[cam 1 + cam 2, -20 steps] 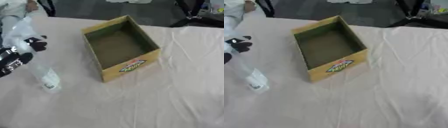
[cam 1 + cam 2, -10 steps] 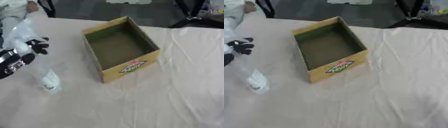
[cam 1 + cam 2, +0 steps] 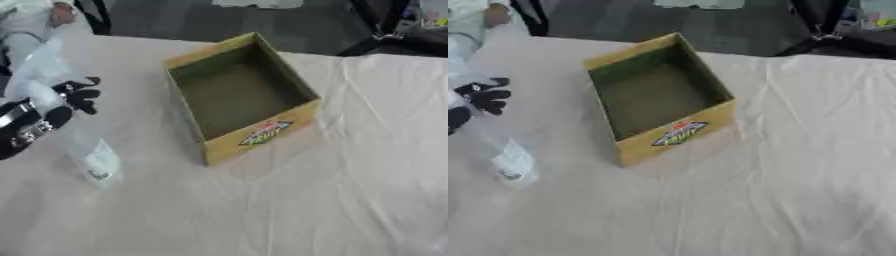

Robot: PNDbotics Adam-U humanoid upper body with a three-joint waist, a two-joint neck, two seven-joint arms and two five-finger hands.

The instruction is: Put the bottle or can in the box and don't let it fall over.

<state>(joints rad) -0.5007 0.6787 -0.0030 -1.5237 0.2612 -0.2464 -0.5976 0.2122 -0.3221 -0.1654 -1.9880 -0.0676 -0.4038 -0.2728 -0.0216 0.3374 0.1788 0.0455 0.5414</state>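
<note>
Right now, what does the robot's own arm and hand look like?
Only the left hand shows, at the left edge: black fingers on a black forearm with a silver band near the wrist. Parts look rounded and glossy. No cables or markings are discernible.

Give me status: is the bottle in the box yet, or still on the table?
Nothing finished yet: the box is open and shows nothing inside. In hand: the left hand is at the upper part of the clear bottle, which looks to be standing on the tablecloth left of the box; whether its fingers have closed on it is unclear. Left: lift it, carry it right, set it upright in the box. No right hand shows.
</note>
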